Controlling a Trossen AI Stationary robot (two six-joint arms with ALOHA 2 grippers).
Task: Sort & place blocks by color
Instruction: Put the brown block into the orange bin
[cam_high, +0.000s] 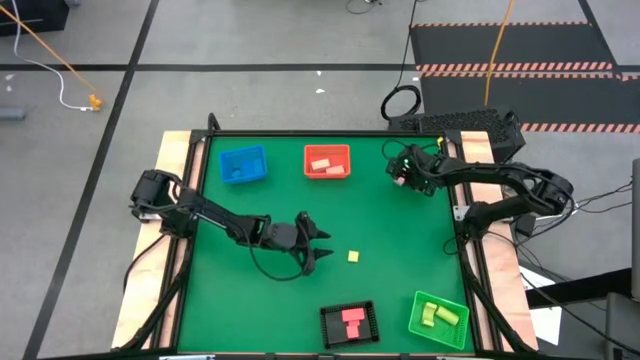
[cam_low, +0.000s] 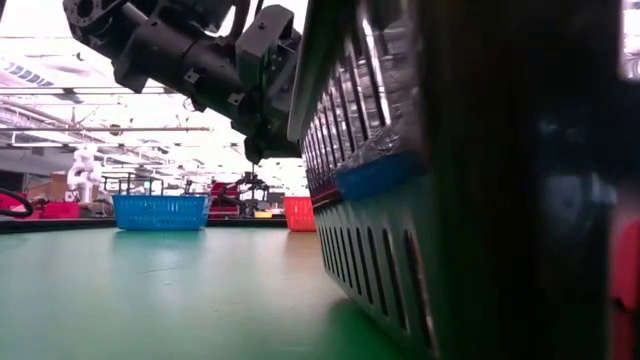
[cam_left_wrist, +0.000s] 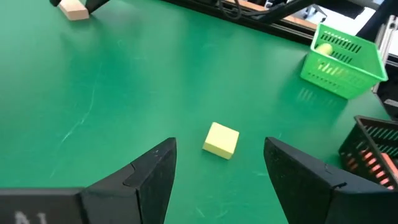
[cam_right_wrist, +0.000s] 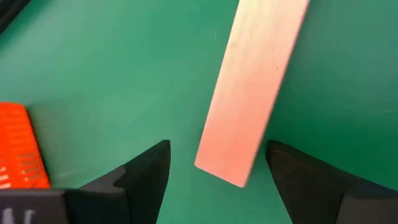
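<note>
Left claw (cam_high: 322, 247) wide open, well above green bench (cam_high: 400, 230), near yellow block (cam_high: 353, 257); block lies ahead of fingers (cam_left_wrist: 152, 171), untouched. Right claw (cam_right_wrist: 217, 165) wide open over tan bar (cam_right_wrist: 252, 93), near red tray (cam_high: 327, 160).

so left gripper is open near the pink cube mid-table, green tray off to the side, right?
Not pink: the cube ahead of the open left gripper's fingers is yellow, as the left wrist view shows. The high view agrees. It does sit mid-table, with the green tray off to the side.
</note>
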